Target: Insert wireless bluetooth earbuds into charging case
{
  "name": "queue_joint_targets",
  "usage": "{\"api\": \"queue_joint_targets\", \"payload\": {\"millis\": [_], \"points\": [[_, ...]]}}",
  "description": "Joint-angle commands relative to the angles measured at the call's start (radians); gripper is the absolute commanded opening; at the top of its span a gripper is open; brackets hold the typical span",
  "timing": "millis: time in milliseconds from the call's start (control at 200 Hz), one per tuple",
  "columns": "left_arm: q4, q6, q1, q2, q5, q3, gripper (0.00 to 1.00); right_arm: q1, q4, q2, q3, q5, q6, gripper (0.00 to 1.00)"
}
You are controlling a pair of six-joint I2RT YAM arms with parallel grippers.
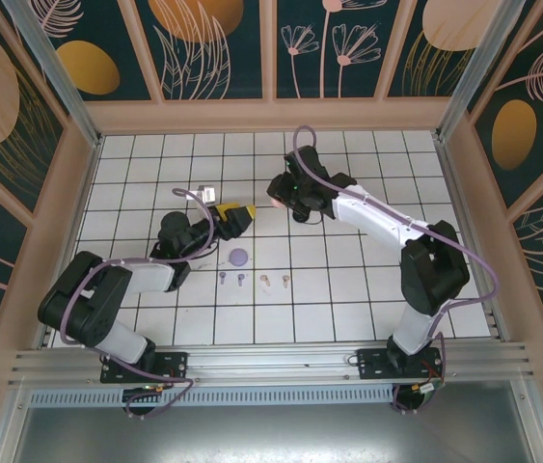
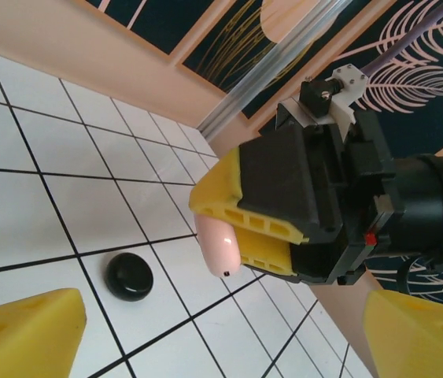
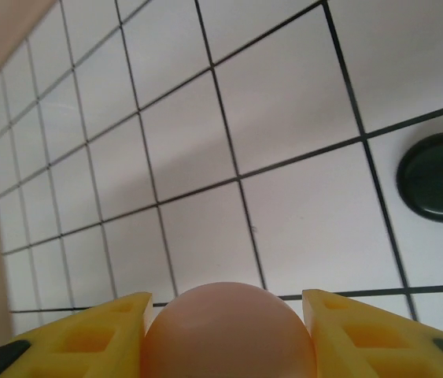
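My right gripper is shut on a pink charging case, held above the white tiles between the yellow fingers. In the left wrist view the pink case juts from those jaws, edge down. My left gripper stands open just left of it, with nothing between its fingers. A black case lies closed on a tile below both grippers. The purple case lies nearer the arms. Two purple earbuds and two pink earbuds lie in a row in front of it.
A wooden wall runs round the white tiled floor. The metal rail with the arm bases lies along the near edge. The black case also sits at the right edge of the right wrist view.
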Motion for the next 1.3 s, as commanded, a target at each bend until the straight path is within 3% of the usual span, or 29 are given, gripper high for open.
{"api": "queue_joint_targets", "payload": {"millis": [0, 230, 646, 1086, 1291], "points": [[0.125, -0.033, -0.024, 0.047, -0.005, 0.011, 0.86, -0.005, 0.066, -0.017, 0.041, -0.03, 0.11, 0.4], [0.189, -0.036, -0.077, 0.157, -0.037, 0.073, 0.76, -0.006, 0.081, 0.013, 0.068, -0.061, 0.143, 0.4], [0.331, -0.087, -0.083, 0.325, -0.085, 0.165, 0.63, -0.006, 0.094, 0.006, 0.047, -0.072, 0.146, 0.4], [0.376, -0.122, -0.09, 0.4, -0.088, 0.241, 0.55, -0.006, 0.102, 0.001, 0.029, -0.076, 0.145, 0.39], [0.39, -0.132, -0.092, 0.415, -0.088, 0.255, 0.43, -0.005, 0.105, 0.0, 0.027, -0.079, 0.145, 0.39]]}}
